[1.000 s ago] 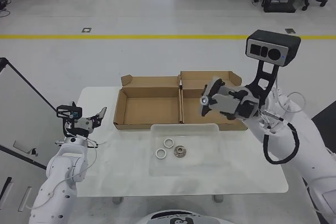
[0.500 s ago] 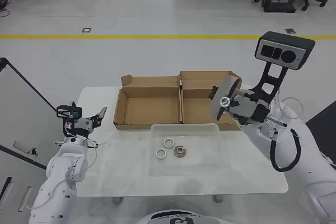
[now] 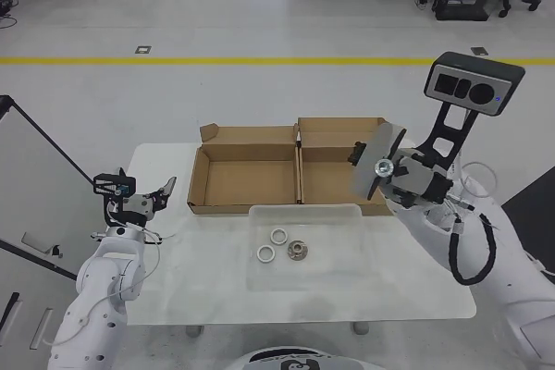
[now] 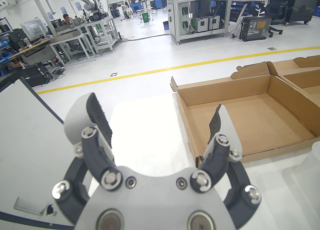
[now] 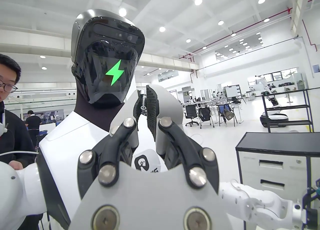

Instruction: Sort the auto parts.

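Auto parts in tray; left fingers apart; right fingers tight around small metal part

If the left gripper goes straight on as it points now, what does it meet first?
Likely nothing: the left gripper aims over bare table, passing just beside the cardboard box. Depth is unclear, so it might clip the box wall.

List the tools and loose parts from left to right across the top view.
left tool → nearer white ring → farther white ring → grey flanged part → right tool, shut on a small metal part
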Robot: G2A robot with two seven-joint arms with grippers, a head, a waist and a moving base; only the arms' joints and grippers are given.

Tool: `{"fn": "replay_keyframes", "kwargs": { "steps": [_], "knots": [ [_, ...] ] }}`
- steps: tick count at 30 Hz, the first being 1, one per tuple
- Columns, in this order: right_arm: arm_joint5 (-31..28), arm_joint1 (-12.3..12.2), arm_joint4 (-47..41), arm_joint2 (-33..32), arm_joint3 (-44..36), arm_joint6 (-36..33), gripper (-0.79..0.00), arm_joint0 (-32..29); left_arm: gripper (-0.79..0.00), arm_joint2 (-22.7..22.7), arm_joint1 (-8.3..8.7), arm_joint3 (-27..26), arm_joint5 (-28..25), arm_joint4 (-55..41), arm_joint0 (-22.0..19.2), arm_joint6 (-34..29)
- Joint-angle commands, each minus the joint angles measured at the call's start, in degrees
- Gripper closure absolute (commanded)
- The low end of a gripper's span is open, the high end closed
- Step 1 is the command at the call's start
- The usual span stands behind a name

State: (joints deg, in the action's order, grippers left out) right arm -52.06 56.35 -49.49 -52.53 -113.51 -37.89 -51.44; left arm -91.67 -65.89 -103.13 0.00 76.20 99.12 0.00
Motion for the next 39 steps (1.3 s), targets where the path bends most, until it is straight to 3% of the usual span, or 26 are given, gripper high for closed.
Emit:
{"fn": "replay_keyframes", "kwargs": {
  "steps": [1,21,29,39],
  "knots": [
    [0.0,0.0,0.0,0.0,0.0,0.0,0.000,0.0,-0.785,0.0,0.00,0.0,0.0,0.0,0.0,0.0],
    [0.9,0.0,0.7,-0.4,0.0,0.5,0.000,-0.4,-0.785,0.0,0.00,0.0,0.0,0.0,0.0,0.0],
    [7.9,-1.1,6.0,-9.2,3.8,-2.1,0.000,-3.8,-0.785,0.0,0.00,0.0,0.0,0.0,0.0,0.0],
    [16.1,-3.4,11.1,-22.5,10.1,-13.9,0.000,-5.9,-0.785,0.0,0.00,0.0,0.0,0.0,0.0,0.0]
  ]
}}
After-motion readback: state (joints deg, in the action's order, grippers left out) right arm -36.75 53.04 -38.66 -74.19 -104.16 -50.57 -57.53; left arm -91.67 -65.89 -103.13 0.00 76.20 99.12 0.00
